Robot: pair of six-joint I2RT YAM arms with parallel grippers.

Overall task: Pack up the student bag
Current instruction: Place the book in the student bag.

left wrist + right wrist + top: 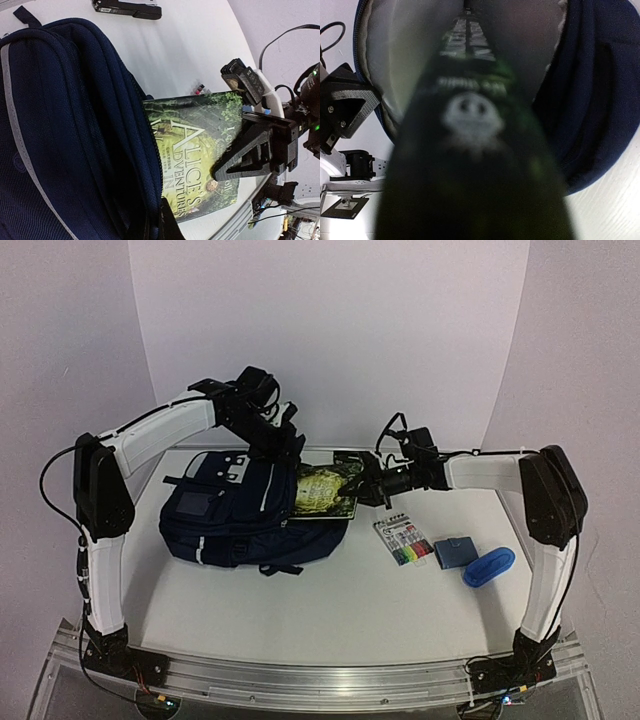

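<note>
**Item 1, right gripper** point(362, 480): you are holding the book point(322, 490) with its jaws narrowed onto the near edge, one finger point(240, 155) lying across the front cover. In the right wrist view the book point(470, 150) is running straight ahead from the fingertips, badly blurred, with its far end sitting inside the bag's mouth.

**Item 2, book** point(195, 150): green illustrated cover, the title reading "ALICE'S ADVENTURES IN"; the rest of the lettering is passing under the bag's rim. The book is lying flat, partly in and partly out of the opening.

**Item 3, left gripper** point(290, 448): you are keeping its jaws closed at the bag's upper rim, and they appear to be pinching the fabric edge of the opening, though the grip itself is mostly hidden in shadow.

**Item 4, the student bag** point(235, 515): navy fabric with thin pale stripes, lying on its side on the table point(350, 610), directly below the left gripper and straight ahead of the right gripper's fingertips. Its pale lining is showing inside the mouth, with the blue shell point(600, 100) curving around it.

**Item 5, behind the right gripper, on its wrist side:** a marker pack point(405, 540), a small blue box point(455, 552) and a blue oblong case point(488, 567) are lying in a row, well apart from the bag. Print on the marker pack is too small to read.
</note>
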